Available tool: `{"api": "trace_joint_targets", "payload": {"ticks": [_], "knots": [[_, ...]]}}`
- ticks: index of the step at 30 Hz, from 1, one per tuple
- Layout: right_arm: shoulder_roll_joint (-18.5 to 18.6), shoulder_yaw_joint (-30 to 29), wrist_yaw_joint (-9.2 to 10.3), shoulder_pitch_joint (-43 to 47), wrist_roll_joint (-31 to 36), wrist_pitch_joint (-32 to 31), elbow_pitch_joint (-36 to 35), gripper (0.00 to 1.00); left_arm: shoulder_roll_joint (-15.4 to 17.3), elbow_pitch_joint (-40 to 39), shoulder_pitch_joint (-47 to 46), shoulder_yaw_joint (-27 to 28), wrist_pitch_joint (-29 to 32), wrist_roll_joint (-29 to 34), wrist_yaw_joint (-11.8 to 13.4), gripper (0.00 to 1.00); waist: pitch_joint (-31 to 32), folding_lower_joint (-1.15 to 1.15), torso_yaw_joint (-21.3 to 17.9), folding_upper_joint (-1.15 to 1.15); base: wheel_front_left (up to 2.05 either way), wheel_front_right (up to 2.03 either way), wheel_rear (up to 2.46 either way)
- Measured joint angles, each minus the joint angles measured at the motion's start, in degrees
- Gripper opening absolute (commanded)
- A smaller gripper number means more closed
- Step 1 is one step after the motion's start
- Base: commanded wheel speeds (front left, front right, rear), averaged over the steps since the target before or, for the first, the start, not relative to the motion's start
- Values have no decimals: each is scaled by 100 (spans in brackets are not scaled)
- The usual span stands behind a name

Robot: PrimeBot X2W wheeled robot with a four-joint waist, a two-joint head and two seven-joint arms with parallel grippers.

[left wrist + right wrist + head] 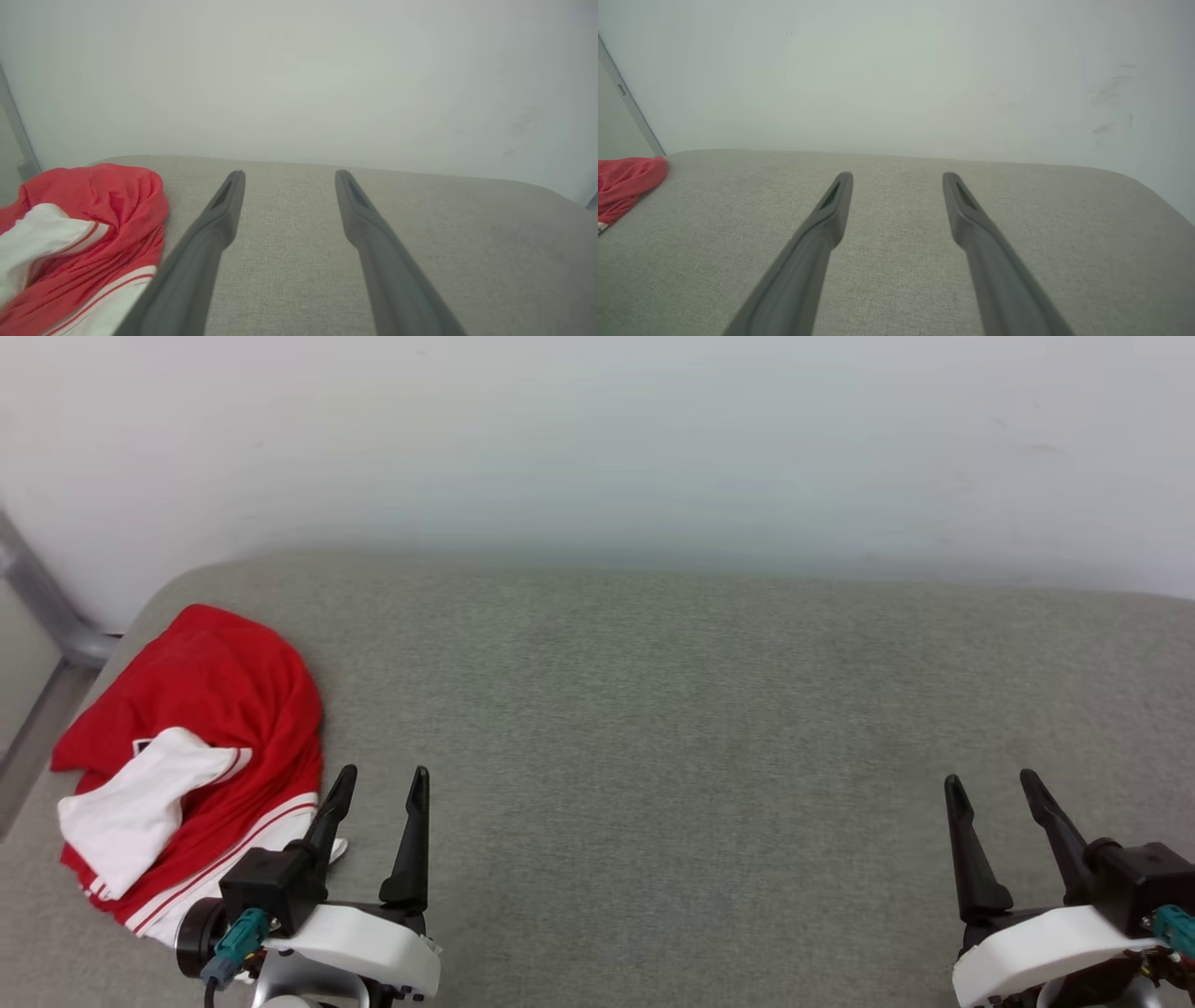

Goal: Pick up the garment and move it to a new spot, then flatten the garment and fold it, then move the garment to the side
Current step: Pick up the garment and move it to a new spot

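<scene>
The garment [224,709], a red jersey with a white sleeve and red-white striped trim, lies crumpled in a heap at the left end of a grey cushioned surface [653,709]. In the left wrist view the garment [107,210] sits just left of my fingers, and it peeks in at the far left of the right wrist view as a red fold [626,179]. My left gripper [383,782] stands open just right of the heap, nothing between its fingers. My right gripper [994,784] is open over bare cushion at the lower right.
A pale wall [597,439] rises behind the grey surface. A grey metal frame bar [42,607] stands at the far left beside the cushion's rounded corner. Wide bare cushion stretches between the two grippers.
</scene>
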State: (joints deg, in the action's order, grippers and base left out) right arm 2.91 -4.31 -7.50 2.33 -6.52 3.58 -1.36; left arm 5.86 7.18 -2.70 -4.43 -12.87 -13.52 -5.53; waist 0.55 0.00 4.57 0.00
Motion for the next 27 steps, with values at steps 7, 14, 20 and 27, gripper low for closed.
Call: {"api": "trace_joint_targets", "payload": {"ticks": [7,14,20,27], "knots": [[0,147,0,27,192,47,0,100,-18,100,-1,98,-70,303,0,100,30,0,450,0,0,0,0],[1,283,0,38,318,96,3,100,-27,207,1,224,-145,526,-1,100,57,0,1031,0,0,0,0],[1,326,-1,37,478,146,-2,100,-38,281,11,324,-202,661,-30,100,77,0,1570,0,0,0,0],[0,348,-1,31,439,192,11,100,-66,354,43,458,-220,623,-59,100,98,0,2131,0,0,0,0]]}}
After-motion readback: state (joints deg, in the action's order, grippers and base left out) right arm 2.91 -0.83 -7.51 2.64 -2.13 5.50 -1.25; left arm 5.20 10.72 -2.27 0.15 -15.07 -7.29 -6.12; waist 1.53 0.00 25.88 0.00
